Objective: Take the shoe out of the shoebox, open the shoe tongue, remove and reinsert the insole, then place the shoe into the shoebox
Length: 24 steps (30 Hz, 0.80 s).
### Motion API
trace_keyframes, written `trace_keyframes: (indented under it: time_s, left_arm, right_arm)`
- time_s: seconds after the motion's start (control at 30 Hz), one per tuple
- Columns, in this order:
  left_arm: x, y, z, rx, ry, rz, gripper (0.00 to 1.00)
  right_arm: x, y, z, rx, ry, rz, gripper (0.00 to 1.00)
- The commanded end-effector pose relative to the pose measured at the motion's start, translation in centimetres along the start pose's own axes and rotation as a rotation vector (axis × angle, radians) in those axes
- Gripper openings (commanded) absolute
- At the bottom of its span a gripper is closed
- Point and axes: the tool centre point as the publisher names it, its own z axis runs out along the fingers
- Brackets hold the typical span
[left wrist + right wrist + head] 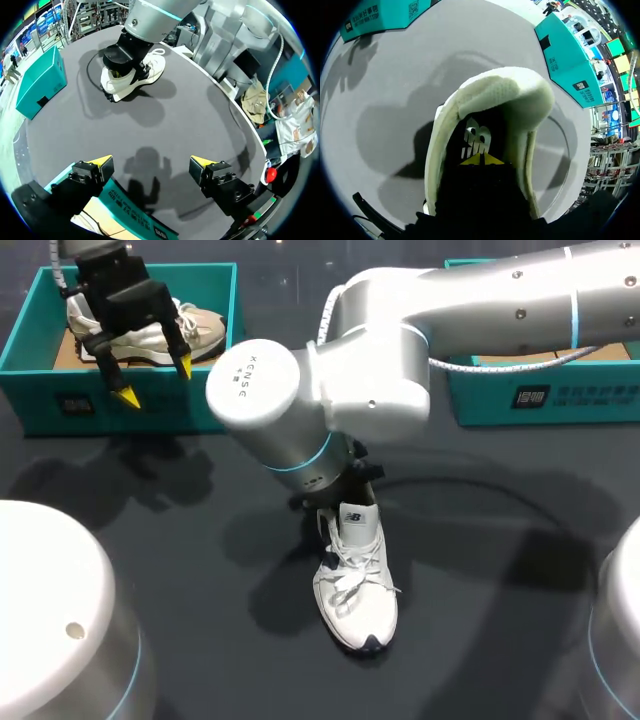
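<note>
Risks first:
- The right arm (480,300) comes in over the far-right side of the desk (500,550) and covers the heel end of the shoe in the head view. Only the wrist view can check the grasp, and that view is mostly dark.
- Nothing pins the white shoe (357,585). It lies mid-desk on its sole, toe toward the near edge. If the insole sticks, I expect an upward pull to lift or tip the whole shoe instead of freeing the insole.
- The laces look tied and the throat narrow. The insole could fold or jam on the way out, and jam worse going back in.
- The teal shoebox (40,380) in the far-left corner already holds a beige shoe (205,325). A second teal box (560,400) sits at the far-right edge, so the return could go to the wrong one.

Fingers:
- The right fingers (480,159) are down inside the collar, with the yellow tips drawn together into one wedge. They sit at the dark insole (470,131). I cannot tell whether its edge is pinched between them.
- The left fingers (184,364) are spread wide and hold nothing. They hang over the front wall of the far-left shoebox, well apart from the white shoe, so they give it no bracing.
</note>
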Motion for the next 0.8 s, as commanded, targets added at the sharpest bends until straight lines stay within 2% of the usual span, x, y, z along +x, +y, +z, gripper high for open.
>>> trace_keyframes:
  time_s: [0.03, 0.2, 0.43, 0.63, 0.8]
  left_arm:
    - [0.0, 0.0, 0.0, -0.001, 0.001, 0.0, 1.0]
    - [0.0, 0.0, 0.0, -0.001, 0.001, 0.0, 1.0]
    - [0.0, 0.0, 0.0, -0.001, 0.001, 0.0, 1.0]
    - [0.0, 0.0, 0.0, -0.001, 0.001, 0.0, 1.0]
    - [0.0, 0.0, 0.0, -0.001, 0.001, 0.0, 1.0]
  right_arm:
    - [-0.3, -0.2, 1.5, 0.004, 0.109, -0.004, 0.0]
    - [-0.2, -0.6, -0.6, -0.035, 0.144, -0.011, 0.0]
    - [-1.4, -0.5, -4.0, -0.007, 0.251, -0.009, 0.0]
    - [-1.6, -0.1, -4.7, 0.039, 0.288, -0.032, 0.0]
    - [-1.1, -0.3, -4.0, 0.056, 0.293, -0.033, 0.0]
